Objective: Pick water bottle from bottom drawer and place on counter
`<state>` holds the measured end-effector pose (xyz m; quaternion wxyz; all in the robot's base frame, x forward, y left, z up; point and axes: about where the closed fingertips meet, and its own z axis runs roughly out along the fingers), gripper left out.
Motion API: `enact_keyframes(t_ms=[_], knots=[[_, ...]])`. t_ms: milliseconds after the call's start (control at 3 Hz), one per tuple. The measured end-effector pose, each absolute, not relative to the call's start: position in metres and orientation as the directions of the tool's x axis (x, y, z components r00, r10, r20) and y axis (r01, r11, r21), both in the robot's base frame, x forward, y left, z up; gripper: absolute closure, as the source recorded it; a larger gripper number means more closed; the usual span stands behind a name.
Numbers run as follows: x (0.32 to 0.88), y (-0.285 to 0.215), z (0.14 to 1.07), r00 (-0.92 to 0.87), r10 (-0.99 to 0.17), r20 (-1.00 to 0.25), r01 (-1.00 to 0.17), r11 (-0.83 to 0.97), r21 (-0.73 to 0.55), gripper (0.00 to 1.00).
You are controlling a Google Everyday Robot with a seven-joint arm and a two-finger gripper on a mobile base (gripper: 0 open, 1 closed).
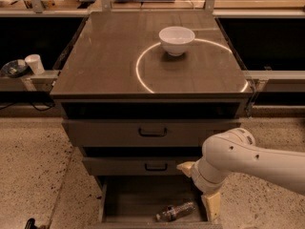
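The water bottle (175,212) lies on its side in the open bottom drawer (103,205), near the drawer's front right. My gripper (199,187) hangs over the drawer's right side, just above and to the right of the bottle, not touching it. Its two cream fingers are spread apart, one finger (186,168) by the middle drawer front and the other low at the drawer's right wall. The gripper is empty. The counter (105,56) is the dark glossy cabinet top with a bright ring reflection.
A white bowl (176,39) stands on the counter at the back, on the ring. Two closed drawers with black handles (152,132) sit above the open one. A white cup (34,63) stands on a ledge at the left. Speckled floor lies on both sides.
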<state>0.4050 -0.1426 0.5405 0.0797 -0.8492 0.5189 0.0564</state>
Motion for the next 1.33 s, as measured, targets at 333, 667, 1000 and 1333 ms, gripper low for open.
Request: enact_keyframes(t_ms=[333, 667, 1000, 1333], knots=[[0.413, -0.129, 0.485, 0.417, -0.869, -0.266, -0.908, -0.410, -0.086, 0.00], [0.405, -0.114, 0.411, 0.419, -0.867, -0.272, -0.905, -0.424, -0.040, 0.00], [0.404, -0.089, 0.382, 0.453, -0.855, -0.254, -0.889, -0.456, -0.050, 0.00], [0.407, -0.088, 0.382, 0.452, -0.856, -0.251, -0.890, -0.452, -0.062, 0.00]])
